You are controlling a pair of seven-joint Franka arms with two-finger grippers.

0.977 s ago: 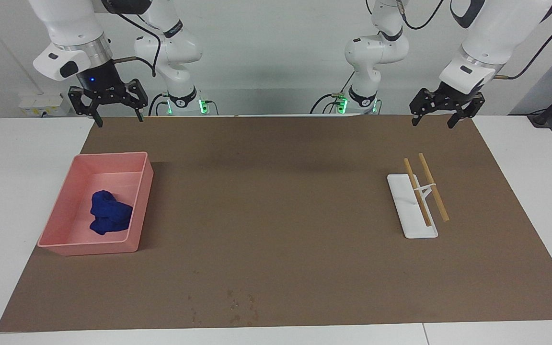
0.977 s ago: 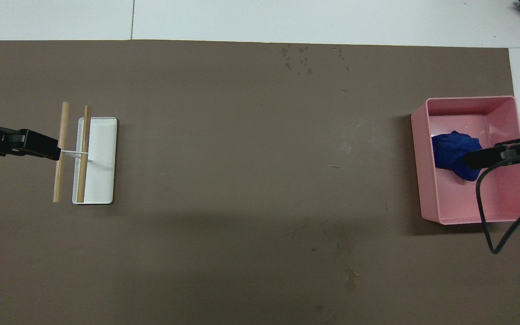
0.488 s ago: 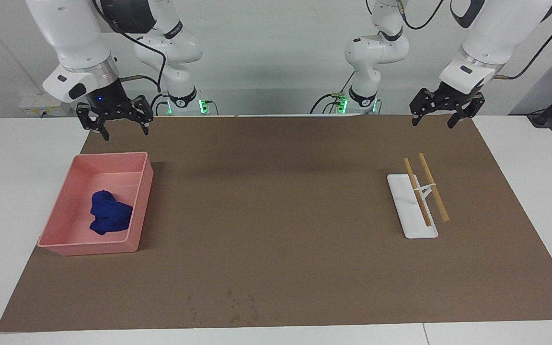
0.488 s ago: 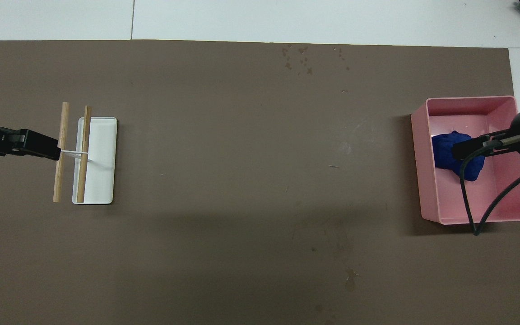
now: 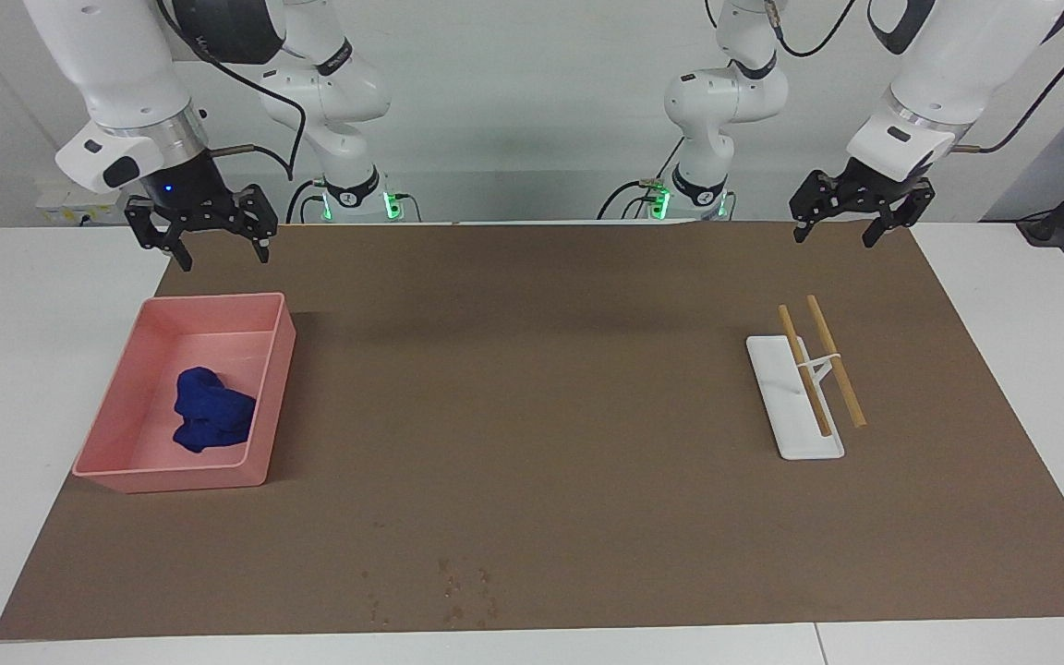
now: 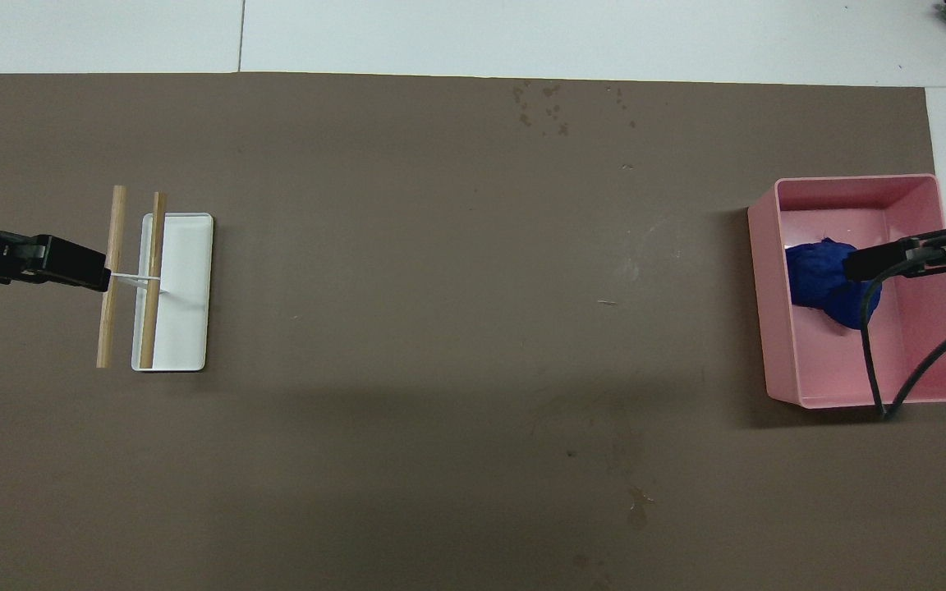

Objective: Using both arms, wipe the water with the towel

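Note:
The towel is a crumpled royal-blue cloth lying in the pink tray at the right arm's end of the brown mat. The water is a faint, narrow smudge on the mat, nearer to the robots than the tray; I cannot make it out in the facing view. My right gripper hangs open and empty high above the tray. My left gripper waits open and empty in the air at the left arm's end of the mat.
A white stand carrying two wooden sticks sits at the left arm's end of the mat. A cluster of small dark specks marks the mat's edge farthest from the robots. White tabletop surrounds the mat.
My right gripper has come down a little and shifted away from the robots, staying open. The left arm, towel and tray have not moved.

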